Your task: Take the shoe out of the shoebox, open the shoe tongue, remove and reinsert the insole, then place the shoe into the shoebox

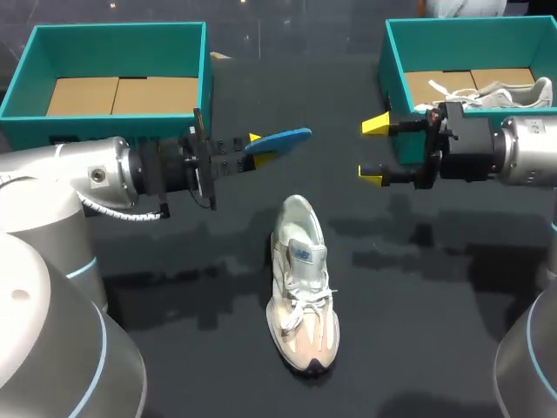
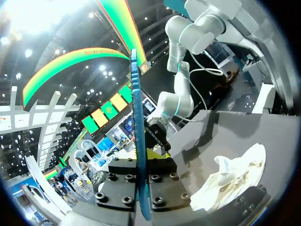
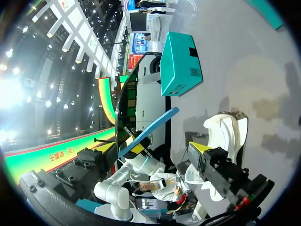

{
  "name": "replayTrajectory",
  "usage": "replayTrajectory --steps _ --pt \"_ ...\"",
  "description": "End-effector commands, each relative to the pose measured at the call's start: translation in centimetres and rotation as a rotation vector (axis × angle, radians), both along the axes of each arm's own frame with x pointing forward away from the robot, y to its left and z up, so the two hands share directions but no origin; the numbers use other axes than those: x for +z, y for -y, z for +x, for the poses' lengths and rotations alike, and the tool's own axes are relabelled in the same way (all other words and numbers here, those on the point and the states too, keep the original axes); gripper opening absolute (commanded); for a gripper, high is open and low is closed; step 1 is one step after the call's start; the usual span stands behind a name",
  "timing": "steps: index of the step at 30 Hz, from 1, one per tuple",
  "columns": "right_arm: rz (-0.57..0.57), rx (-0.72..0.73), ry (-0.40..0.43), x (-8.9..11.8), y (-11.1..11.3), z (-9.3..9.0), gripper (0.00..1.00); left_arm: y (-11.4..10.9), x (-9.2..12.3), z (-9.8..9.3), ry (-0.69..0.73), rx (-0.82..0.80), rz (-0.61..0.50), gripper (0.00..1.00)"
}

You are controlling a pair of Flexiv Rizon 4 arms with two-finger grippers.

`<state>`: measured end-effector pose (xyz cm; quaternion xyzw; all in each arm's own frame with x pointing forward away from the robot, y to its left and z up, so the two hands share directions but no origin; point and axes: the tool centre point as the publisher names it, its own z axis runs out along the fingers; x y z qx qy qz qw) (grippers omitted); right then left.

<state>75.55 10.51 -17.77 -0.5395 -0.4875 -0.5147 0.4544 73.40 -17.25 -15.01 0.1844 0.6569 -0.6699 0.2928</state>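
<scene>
The left gripper (image 1: 256, 146) pinches a thin, flat blue insole (image 1: 283, 139). The right gripper (image 1: 374, 150) is spread wide, grasping nothing. On the matte black table (image 1: 174, 348), in front of the boxy teal left shoebox (image 1: 35, 65) and right shoebox (image 1: 396, 52), the cream, white-laced shoe (image 1: 302, 287) stands upright.
</scene>
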Motion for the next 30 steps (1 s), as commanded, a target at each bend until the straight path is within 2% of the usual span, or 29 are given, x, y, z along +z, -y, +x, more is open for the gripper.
replayTrajectory --steps 1,17,22,28,30 --pt "-0.003 -0.001 -0.002 0.00 -0.10 -0.04 1.00 0.01 0.27 -0.38 -0.278 -0.037 -0.022 0.00" --pt "-0.003 -0.001 -0.002 0.00 -0.10 -0.04 1.00 0.06 0.34 -0.83 -0.433 -0.078 -0.021 0.00" --pt "-0.003 -0.001 -0.002 0.00 -0.10 -0.04 1.00 0.06 0.53 -0.98 -0.570 -0.119 -0.040 0.00" --pt "-0.003 -0.001 -0.002 0.00 -0.10 -0.04 1.00 -0.03 0.78 -1.07 -0.834 -0.201 -0.076 0.00" --pt "-0.003 -0.001 -0.002 0.00 -0.10 -0.04 1.00 -0.04 0.82 -1.09 -0.874 -0.197 -0.076 0.00"
